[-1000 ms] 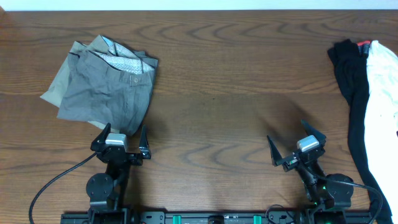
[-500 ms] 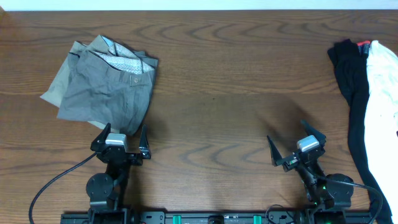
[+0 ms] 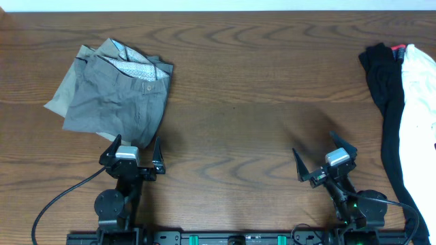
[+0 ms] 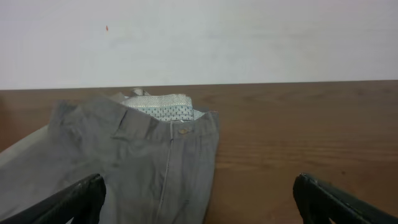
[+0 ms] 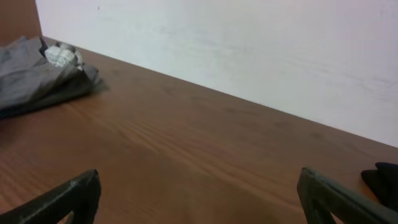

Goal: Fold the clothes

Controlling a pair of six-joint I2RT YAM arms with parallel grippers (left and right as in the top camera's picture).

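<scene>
Grey shorts (image 3: 119,102) at 10 o'clock on the table (image 3: 259,88), lying in a rough fold on top of khaki shorts (image 3: 60,95) that peek out at the 9 o'clock side. Waistband button (image 3: 148,87) and pale patterned lining (image 3: 133,68) face 12 o'clock. Likely soft, light and floppy, will sag and drag; the stiffer waistband corners or leg hems look best to pinch, one per arm. Left gripper (image 3: 135,143) at 7 o'clock, jaws wide apart and empty, just below the shorts' near hem. Right gripper (image 3: 315,144) at 5 o'clock, jaws wide apart and empty, well apart from the shorts. Black garment (image 3: 381,82) and white garment (image 3: 419,88) heaped at 3 o'clock edge. Nothing blocks either reach.
</scene>
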